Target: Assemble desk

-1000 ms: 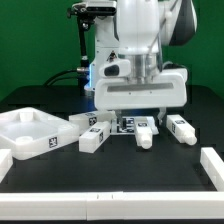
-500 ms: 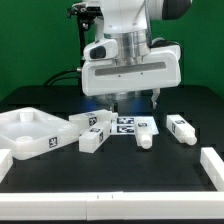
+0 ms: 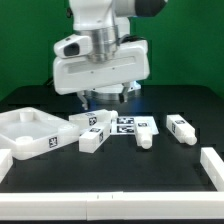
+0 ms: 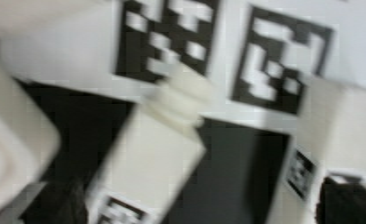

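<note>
**Layout.** The large flat white plastic rimmed desk panel [image 3: 25, 132] is lying on the black surface [image 3: 120, 170] at the exterior view's left. No leg is sitting in any corner socket that shows. Just beside the panel's right edge, two white square tagged plastic legs [image 3: 90, 130] are lying close together; whether they are touching each other or the panel I cannot tell. Above this pair the robot's hand [image 3: 104, 97] is hanging clear of every part, fingers spread fully wide and gripping nothing. The thin white marker board [image 3: 127, 123] is lying just right of the pair. A third white square leg [image 3: 145, 133] is lying at the board's front edge, and a fourth white square leg [image 3: 181, 127] is resting well apart at the right.

**Risks, as judged.**
- The crowded pair is presenting the main hazard. If the hand comes down wide open, one finger is likely to land on the neighbouring leg or the panel rim, shoving parts askew.
- A grip taken off-centre is liable to leave a leg tilting, which would be spoiling its entry into a socket.
- The third leg may be lying partly on the board and so unevenly, inviting a slanted grasp.
- The wrist view is showing some blur, so fine alignment is remaining unconfirmed.
</note>
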